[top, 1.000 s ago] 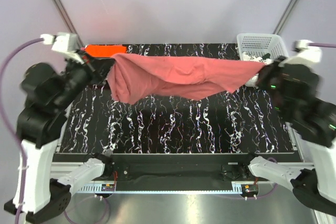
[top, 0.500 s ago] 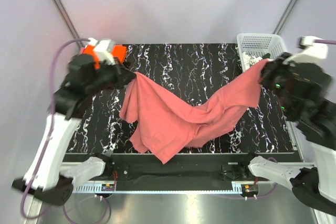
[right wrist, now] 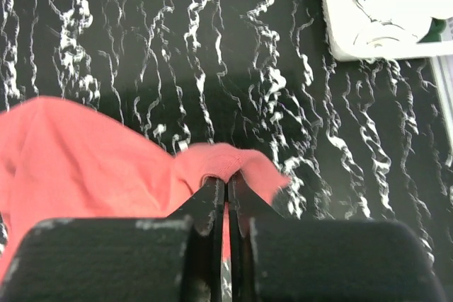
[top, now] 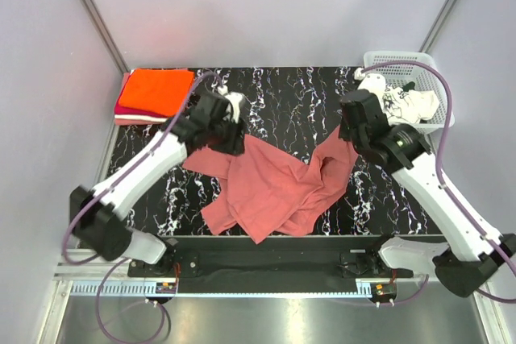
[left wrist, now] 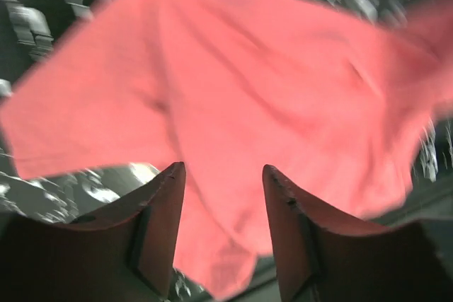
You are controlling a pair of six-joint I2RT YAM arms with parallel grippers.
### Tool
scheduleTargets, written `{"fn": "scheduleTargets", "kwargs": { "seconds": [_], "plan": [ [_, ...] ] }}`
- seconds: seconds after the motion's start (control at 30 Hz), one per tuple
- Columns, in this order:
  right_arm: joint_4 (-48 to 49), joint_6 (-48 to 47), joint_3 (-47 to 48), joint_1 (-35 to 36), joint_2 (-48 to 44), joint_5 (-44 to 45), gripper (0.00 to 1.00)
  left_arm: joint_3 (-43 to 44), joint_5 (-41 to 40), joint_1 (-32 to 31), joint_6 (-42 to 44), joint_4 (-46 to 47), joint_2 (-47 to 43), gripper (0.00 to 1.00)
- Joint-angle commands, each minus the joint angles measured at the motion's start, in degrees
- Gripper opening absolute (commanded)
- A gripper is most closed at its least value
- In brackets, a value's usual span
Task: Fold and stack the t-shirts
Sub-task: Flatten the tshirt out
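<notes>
A dusty rose-red t-shirt (top: 274,187) lies crumpled across the front middle of the black marbled table (top: 282,94). My right gripper (top: 348,136) is shut on a fold of its right edge, and the cloth bunches over the fingertips in the right wrist view (right wrist: 226,185). My left gripper (top: 231,129) hovers over the shirt's left corner. Its jaws stand open with nothing between them in the left wrist view (left wrist: 225,171), and the shirt (left wrist: 269,83) is blurred below. Folded orange (top: 157,88) and magenta (top: 122,110) t-shirts are stacked at the back left.
A white mesh basket (top: 399,58) stands at the back right corner and holds a white t-shirt with black print (top: 407,106). The same basket (right wrist: 340,51) shows at the top right of the right wrist view. Grey walls enclose the table.
My left gripper has opened and let go of the rose-red shirt. Both arms have come down and inward. The shirt, earlier stretched in the air, now lies slack on the table.
</notes>
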Motion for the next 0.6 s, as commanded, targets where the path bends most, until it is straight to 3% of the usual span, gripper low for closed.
{"fn": "scheduleTargets", "kwargs": {
  "seconds": [0.0, 0.07, 0.17, 0.23, 0.37, 0.5, 0.53, 0.57],
  "plan": [
    [11.12, -1.18, -0.28, -3.16, 2.61, -2.29, 0.0, -7.32, -5.81, -6.62, 0.39, 1.72, -10.73, 0.55],
    [14.04, -2.06, 1.46, -6.07, 6.99, -7.81, 0.0, -13.39, -5.8, -6.98, -1.46, 3.22, -13.28, 0.55],
    [15.9, -3.47, 11.38, -14.85, 16.98, -14.41, 0.0, -17.37, -5.27, -6.89, -3.4, 5.51, -16.98, 0.56],
    [16.51, -6.54, 23.14, -18.11, 23.33, -17.06, 0.0, -17.73, -5.36, -6.89, -3.76, 5.51, -18.73, 0.57],
    [13.19, -10.77, 47.65, -23.48, 45.61, -22.87, 0.0, -17.55, -0.71, -7.41, -2.44, 5.77, -19.01, 0.57],
    [3.7, -10.85, 82.4, -25.42, 65.69, -24.98, 0.01, -18.69, -1.23, -8.03, -4.44, 5.69, -18.3, 0.57],
    [3.42, -10.94, 86.43, -25.68, 68.51, -24.99, 0.02, -19.22, -2.37, -8.03, -5.24, 5.95, -18.91, 0.57],
    [3.59, -10.6, 88.47, -26.21, 71.33, -23.85, 0.16, -20.62, -2.29, -8.03, -5.77, 6.3, -19.09, 0.57]
  ]
}}
